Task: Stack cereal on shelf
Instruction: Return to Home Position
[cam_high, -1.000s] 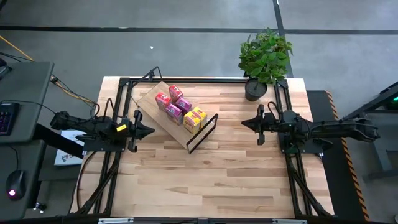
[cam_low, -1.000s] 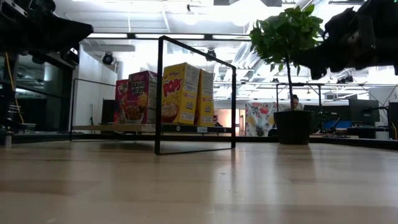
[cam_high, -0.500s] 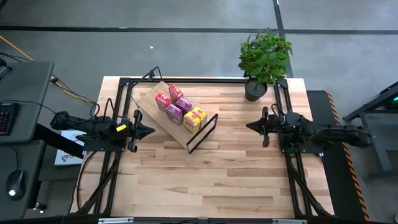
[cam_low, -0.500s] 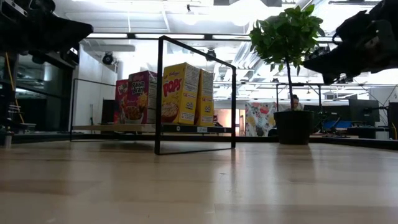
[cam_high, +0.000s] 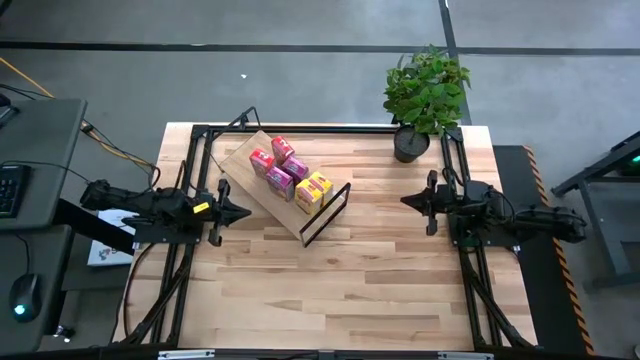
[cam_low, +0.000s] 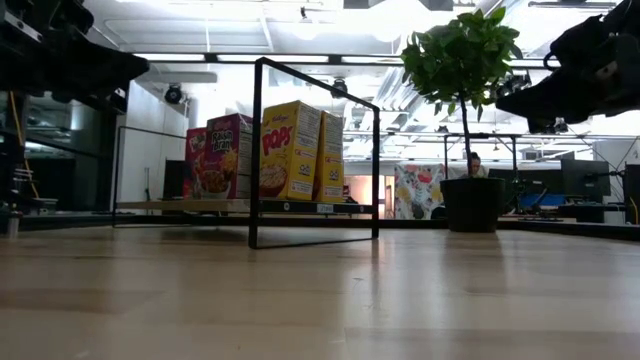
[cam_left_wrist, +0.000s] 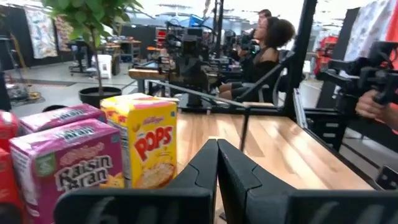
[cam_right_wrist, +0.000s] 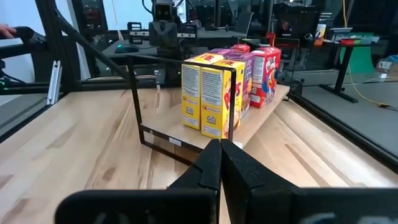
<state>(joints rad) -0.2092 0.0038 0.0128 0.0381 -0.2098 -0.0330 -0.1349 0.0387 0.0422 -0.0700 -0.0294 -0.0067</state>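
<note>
The cereal boxes (cam_high: 290, 170) stand upright in two rows on the light wood shelf (cam_high: 243, 160), which lies slantwise on the table's far left part. Its black wire frame (cam_high: 326, 213) rises at the end beside the yellow boxes (cam_high: 313, 189); pink boxes (cam_high: 281, 183) and red boxes (cam_high: 283, 147) follow behind. The low view shows the yellow box (cam_low: 290, 150) inside the frame. My left gripper (cam_high: 243, 211) hovers shut just left of the shelf. My right gripper (cam_high: 405, 201) hovers shut to the shelf's right, well apart from it. Neither holds anything.
A potted green plant (cam_high: 425, 90) stands at the table's far right corner. Black frame rails (cam_high: 455, 250) run along the table's left, right and far sides. Bare tabletop (cam_high: 340, 290) spreads across the near half. People sit in the room beyond the table (cam_left_wrist: 270, 43).
My right arm has drawn back toward the table's right edge, away from the shelf, its gripper staying shut. The boxes and shelf have kept still.
</note>
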